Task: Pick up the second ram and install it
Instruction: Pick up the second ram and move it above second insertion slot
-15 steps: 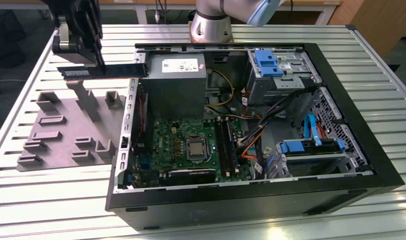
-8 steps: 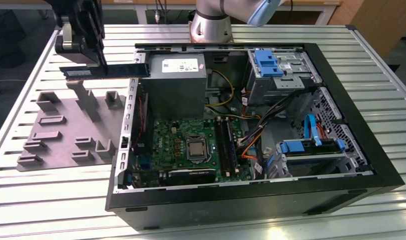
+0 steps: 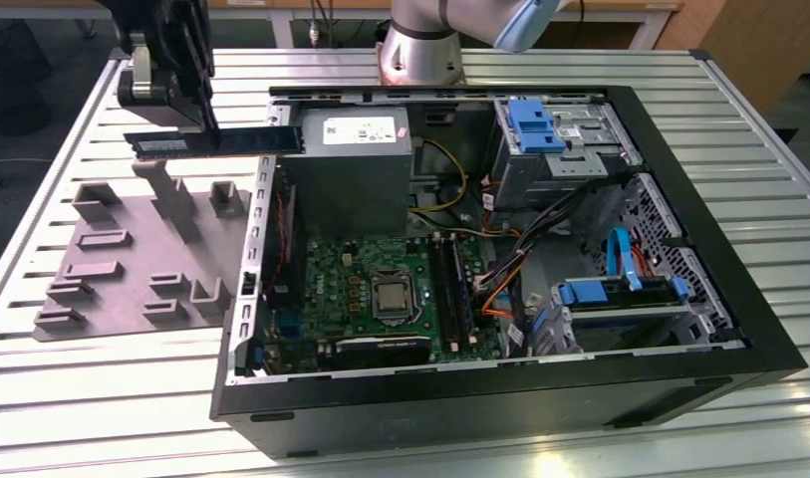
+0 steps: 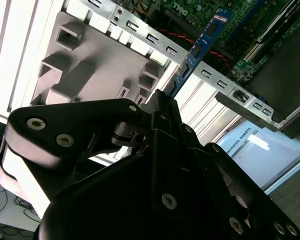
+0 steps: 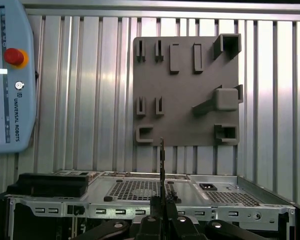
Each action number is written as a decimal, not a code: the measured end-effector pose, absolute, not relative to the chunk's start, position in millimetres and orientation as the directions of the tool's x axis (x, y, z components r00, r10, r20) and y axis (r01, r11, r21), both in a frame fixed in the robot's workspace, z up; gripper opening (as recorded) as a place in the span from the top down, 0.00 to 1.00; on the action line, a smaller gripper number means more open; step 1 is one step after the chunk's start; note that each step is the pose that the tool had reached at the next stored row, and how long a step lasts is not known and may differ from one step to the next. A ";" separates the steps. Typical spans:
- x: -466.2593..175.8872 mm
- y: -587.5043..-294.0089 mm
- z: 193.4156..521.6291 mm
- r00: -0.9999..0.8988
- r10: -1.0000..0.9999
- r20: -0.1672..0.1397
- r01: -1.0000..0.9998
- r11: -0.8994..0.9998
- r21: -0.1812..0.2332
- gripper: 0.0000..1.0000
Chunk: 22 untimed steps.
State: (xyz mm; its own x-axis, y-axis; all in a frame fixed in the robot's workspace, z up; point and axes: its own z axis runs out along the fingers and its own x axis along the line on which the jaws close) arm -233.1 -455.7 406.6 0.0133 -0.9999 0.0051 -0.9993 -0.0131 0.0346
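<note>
Presently, as you scan the exterior view from its left: a grey fixture plate (image 3: 138,249) lies below the gripper (image 3: 196,127). Gripper: clamped on the second ram (image 3: 252,141), which it holds clear of plate and table. Second ram: a flat blue stick, long axis level, its free end reaching past the fingers toward the computer case (image 3: 511,398). Memory slots (image 3: 454,289): inside the case, well apart from the gripper, beyond the stick's free end and lower. You may judge the stick to lie roughly crosswise to them.
</note>
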 end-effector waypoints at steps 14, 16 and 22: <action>-225.6 -455.7 406.6 0.013 -1.000 0.005 -0.999 -0.013 0.035 0.86; -224.4 -455.7 406.6 0.013 -1.000 0.005 -0.999 -0.013 0.035 0.86; -221.5 -455.6 406.6 0.013 -1.000 0.005 -0.999 -0.013 0.035 0.86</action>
